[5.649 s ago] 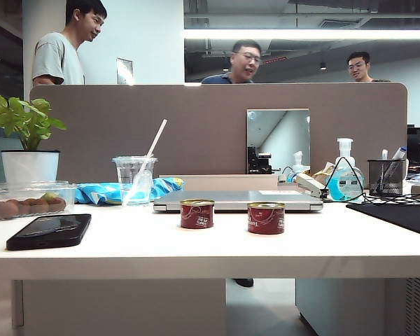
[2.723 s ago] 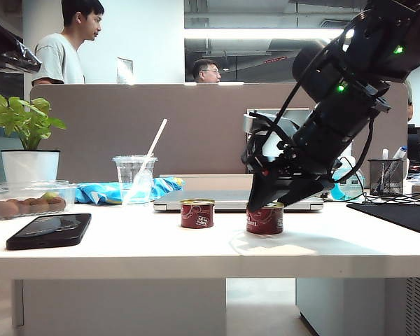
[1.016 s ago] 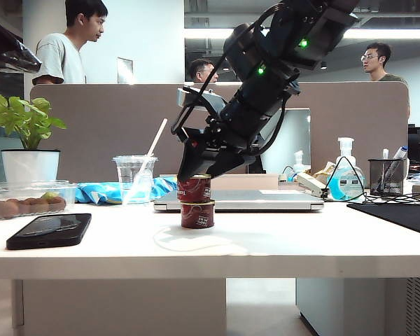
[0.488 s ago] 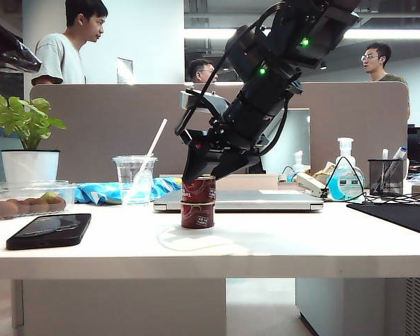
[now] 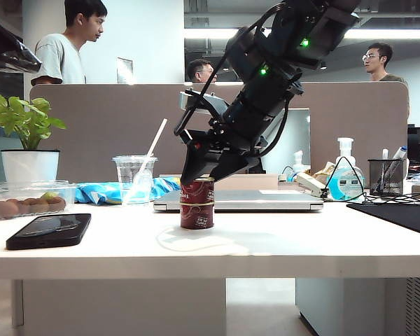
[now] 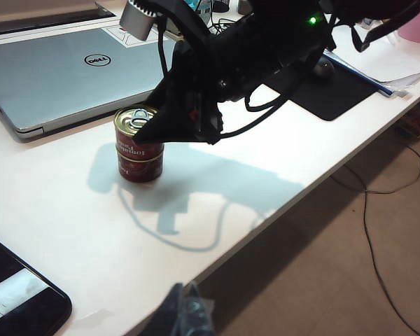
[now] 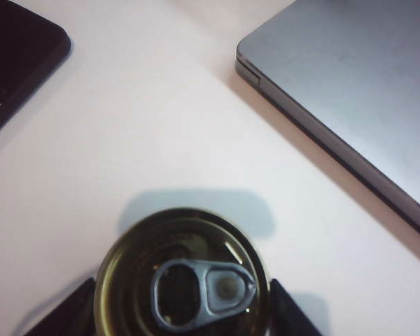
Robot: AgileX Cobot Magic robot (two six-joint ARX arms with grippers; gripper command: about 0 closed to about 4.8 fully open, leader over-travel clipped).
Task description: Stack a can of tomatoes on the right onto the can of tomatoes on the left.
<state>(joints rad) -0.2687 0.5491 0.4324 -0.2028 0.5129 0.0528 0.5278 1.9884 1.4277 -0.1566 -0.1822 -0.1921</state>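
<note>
Now the top can [image 5: 197, 189] is sitting flush on the bottom can [image 5: 197, 216], both standing upright as one column on the desk [image 5: 266, 245], just in front of the laptop [image 5: 245, 201]. Half a second back the upper tin looked slightly off-line from the lower; at this moment the two line up. The right end effector [image 5: 196, 176] hangs right over the stack, and its fingers [image 7: 70, 311] flank the pull-tab lid with a sliver of gap showing either side, so it looks to be letting go, jaws parting rather than squeezing. I'd call the stack placed and the release under way; what's left is a clean lift away without nudging the tins. The left end effector [image 6: 185, 315] stays parked well back off the desk edge, only a dark tip visible, and it is shut on nothing.
</note>
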